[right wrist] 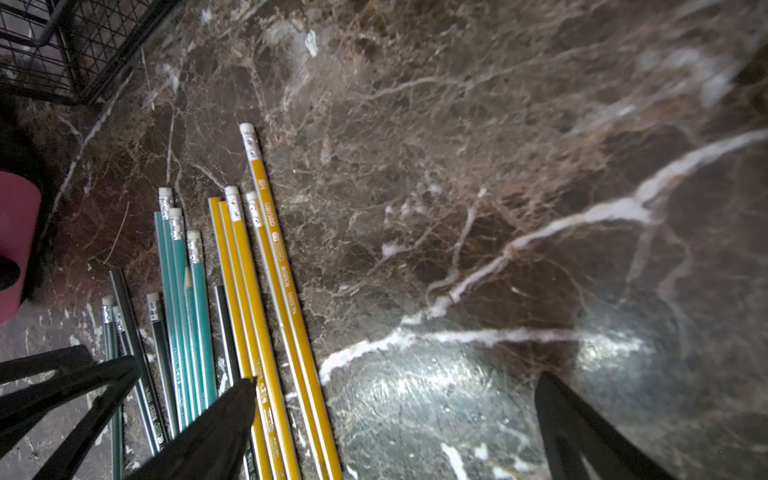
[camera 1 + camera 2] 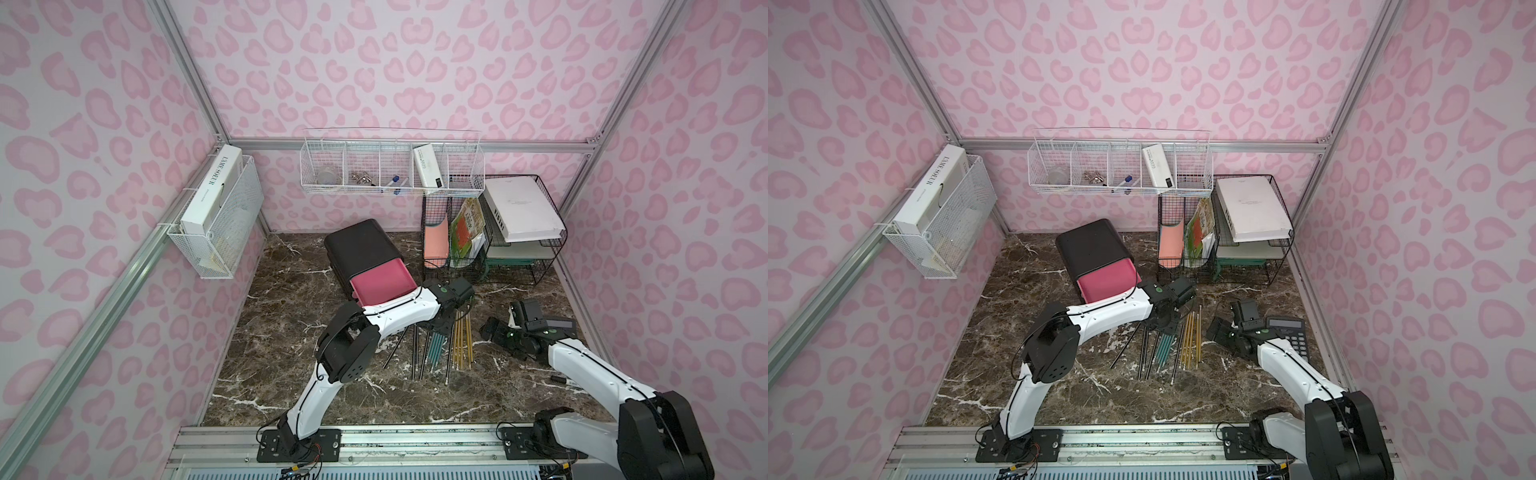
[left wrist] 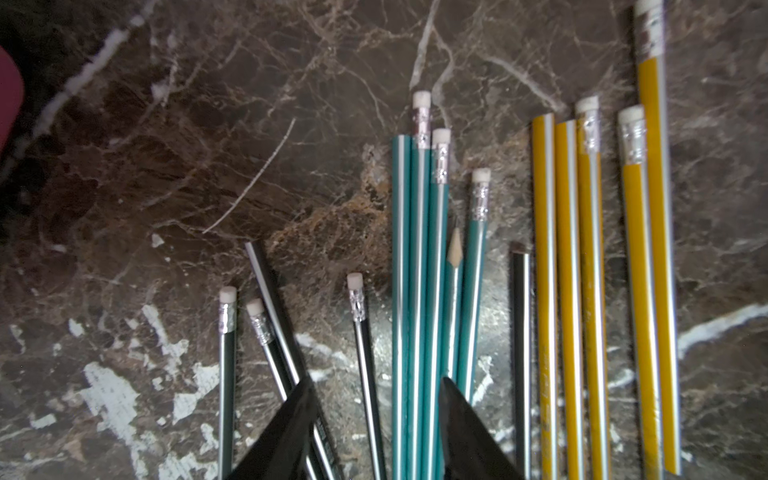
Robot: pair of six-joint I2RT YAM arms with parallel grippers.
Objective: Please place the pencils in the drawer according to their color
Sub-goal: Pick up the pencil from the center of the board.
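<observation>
The left fingers [image 3: 286, 432], half open, straddle the teal pencils [image 3: 419, 291] and one black pencil [image 3: 363, 353] lying on the surface [image 3: 166, 187]. The right fingers [image 1: 216, 428] gape wide just right of the yellow pencils [image 1: 257, 291]. The pulled-out pink drawer [image 2: 382, 282] sits far-left of them.

Bare marble [image 1: 457, 208] beside yellow pencils [image 1: 255, 291]

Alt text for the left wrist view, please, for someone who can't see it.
The left gripper, jaws apart, straddles teal pencils lying on the dark marble tabletop. Black pencils lie mostly on one side, one also between the jaws, yellow pencils on the other.
</observation>
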